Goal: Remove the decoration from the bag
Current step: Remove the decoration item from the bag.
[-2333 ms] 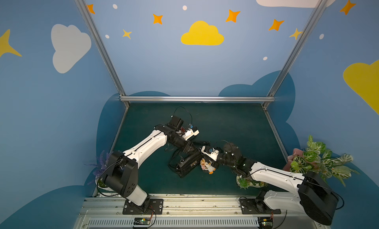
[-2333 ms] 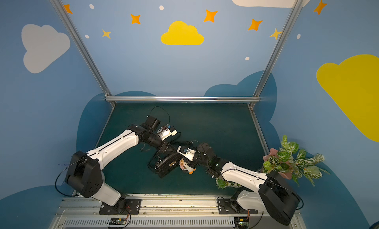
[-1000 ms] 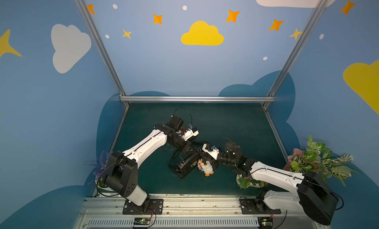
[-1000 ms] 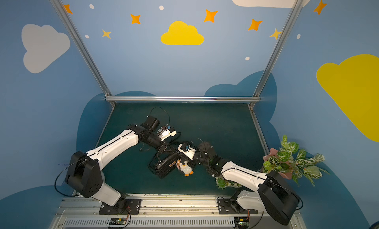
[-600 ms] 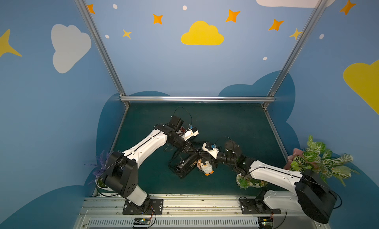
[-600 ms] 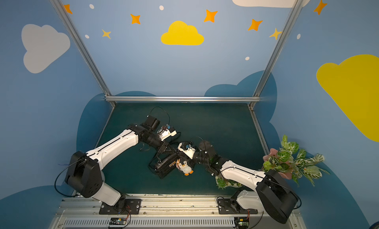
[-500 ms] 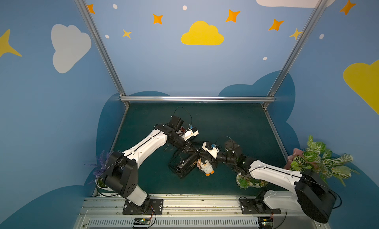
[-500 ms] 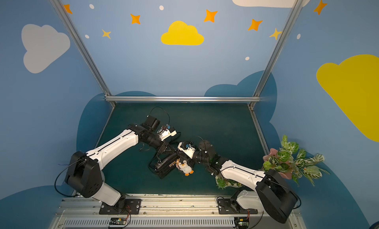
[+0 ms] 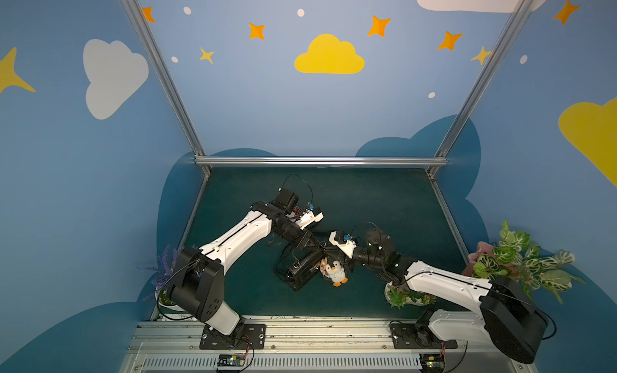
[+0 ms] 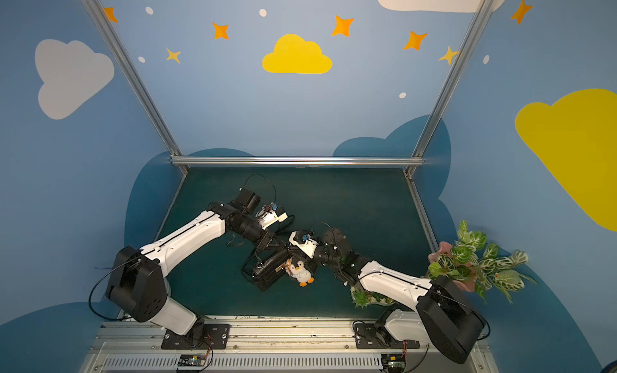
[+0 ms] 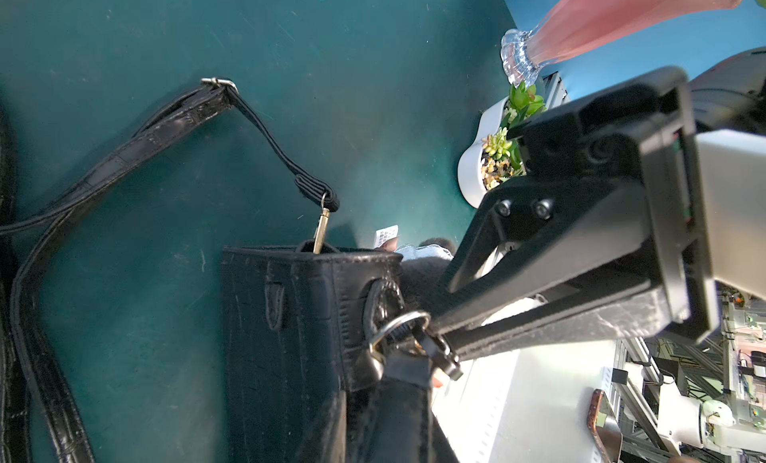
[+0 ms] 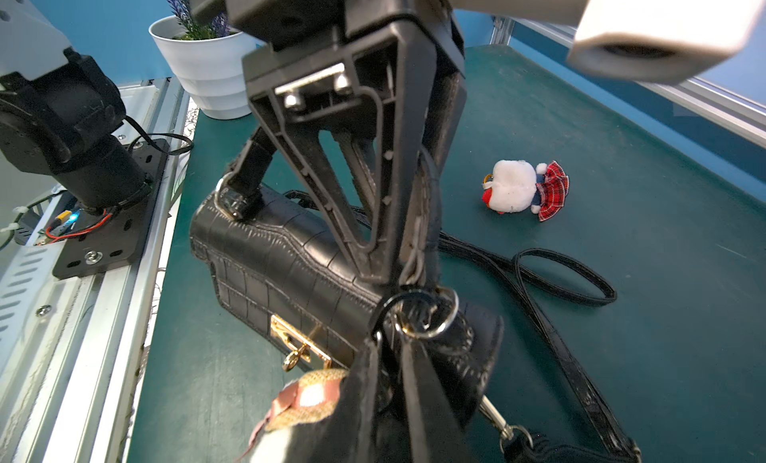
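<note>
Work barely half done, I'd say. In both top views the bag (image 9: 300, 269) lies on the green mat (image 9: 367, 201) between the two arms. The decoration (image 9: 335, 271), white penguin showing, rests on the mat touching the bag's end nearer the right arm. The left gripper (image 9: 315, 246) and right gripper (image 9: 335, 254) meet nose to nose over that end. From up here I cannot tell how their fingers stand.

From the left wrist, the right gripper (image 11: 435, 336) has its fingers pressed together, tips nipping the decoration's small dark clip where it hangs on the silver ring (image 11: 398, 326) at the bag's corner. Clip on ring, ring on bag: nothing is free yet.

From the right wrist, the left gripper (image 12: 400, 270) is closed narrow on the end of the handle (image 12: 433, 199), pinning the bag just above the ring. A brown-and-gold bit of the decoration (image 12: 306, 398) hangs close below. A separate white plush in a red plaid skirt (image 12: 522, 189) lies loose on the mat, well apart from the bag.

Left to do, as I judge it: work the clip off the ring, then carry the charms clear.
</note>
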